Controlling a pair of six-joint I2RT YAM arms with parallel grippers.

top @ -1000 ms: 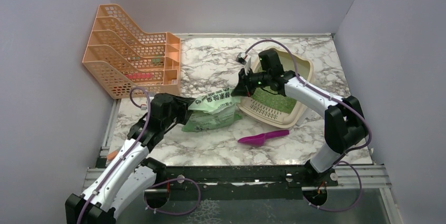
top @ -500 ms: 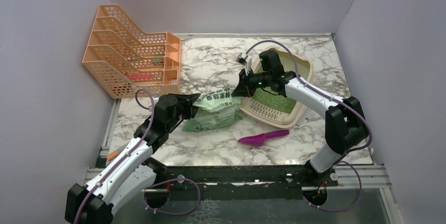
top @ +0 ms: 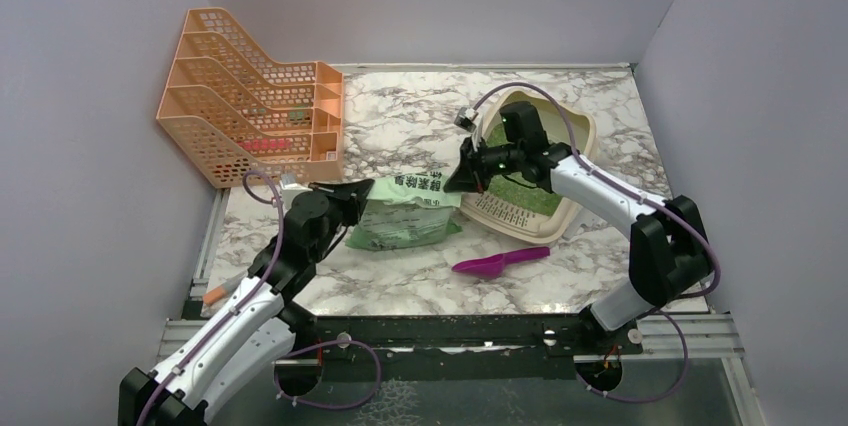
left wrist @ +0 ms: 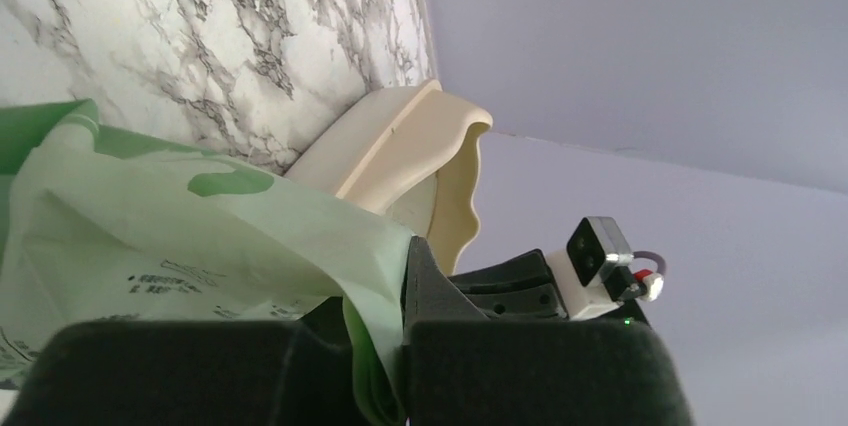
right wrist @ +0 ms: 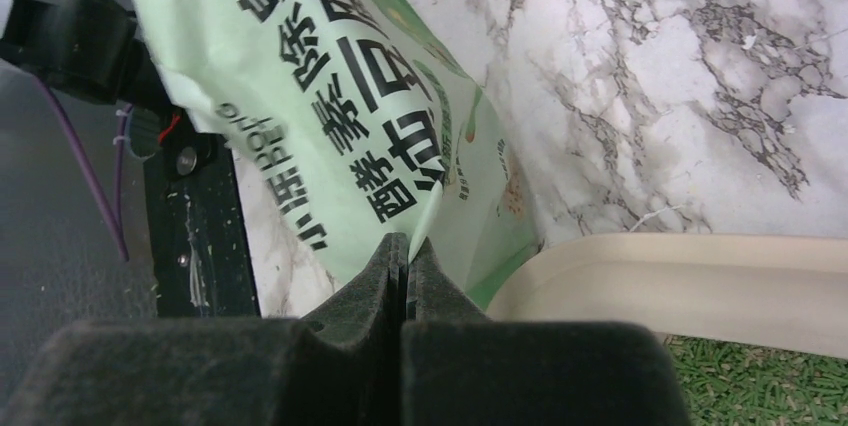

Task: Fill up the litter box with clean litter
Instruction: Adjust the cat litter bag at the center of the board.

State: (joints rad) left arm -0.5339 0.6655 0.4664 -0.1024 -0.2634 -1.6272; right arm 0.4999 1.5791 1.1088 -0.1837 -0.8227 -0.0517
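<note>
Two hands hold one soft, translucent green plastic bag (top: 405,214) with dark print. It stands upright on the marble-patterned table (top: 400,116) between the arms, its top edge stretched between the grippers.

The left hand (top: 362,189) is clamped on the bag's left edge. In the left wrist view, the thin film passes down between its dark, matte fingers (left wrist: 540,366). The right hand (top: 458,178) is pressed together on the bag's right edge, with only film at the tips in the right wrist view.

The litter box (top: 585,131) is smooth beige plastic, a rounded rectangle with a raised rim and a slotted lip at its near end. It stands on the table just right of the bag. Clean litter (top: 515,191), small green granules, covers part of its floor. The right arm hides much of the interior.

Granules inside the bag cannot be made out. A glossy magenta scoop (top: 500,263) lies near the box's lip. An orange mesh rack (top: 250,96) stands far left.
</note>
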